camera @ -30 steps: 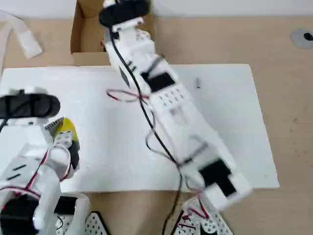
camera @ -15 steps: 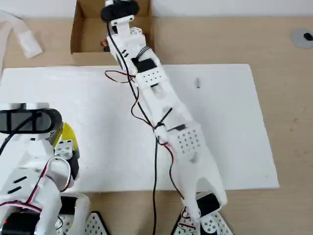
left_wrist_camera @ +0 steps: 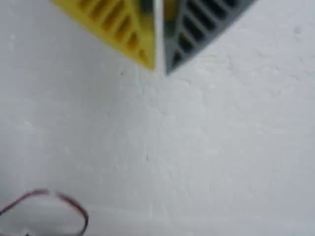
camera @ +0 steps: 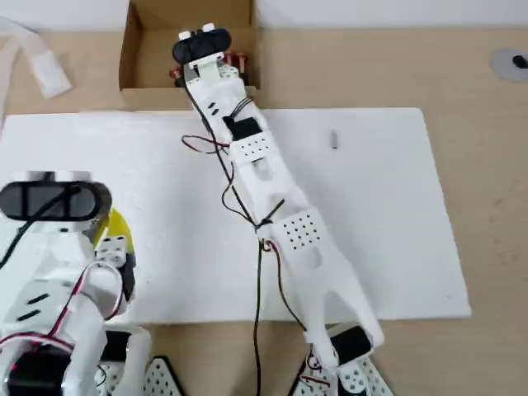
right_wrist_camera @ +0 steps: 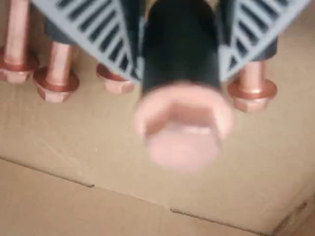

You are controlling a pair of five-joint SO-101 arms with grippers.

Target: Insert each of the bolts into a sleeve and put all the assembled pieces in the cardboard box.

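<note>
So, high view: my right arm point(camera: 272, 190) lies stretched across the white board point(camera: 379, 206) on the table point(camera: 487, 165). My right claw point(camera: 206, 62) is over the inside of the cardboard box point(camera: 130, 66) at the far edge. Copper parts show in the box on either side of the claw. My left arm point(camera: 58, 272) is at the near corner, with my left claw point(camera: 111, 235) low over the board and well apart from the box.

Left wrist view: left claw point(left_wrist_camera: 158, 61) is clenched on nothing, the yellow and grey fingertips meeting. White board is underneath, and a red wire point(left_wrist_camera: 64, 204) loops at the edge of the frame.

Right wrist view: right claw point(right_wrist_camera: 179, 73) is grasping a black sleeve point(right_wrist_camera: 179, 49) with a copper bolt point(right_wrist_camera: 182, 125) seated in it, head poking out toward the camera. It hangs above the cardboard floor. Four more assembled pieces point(right_wrist_camera: 56, 73) lie in a row on the floor behind it.
</note>
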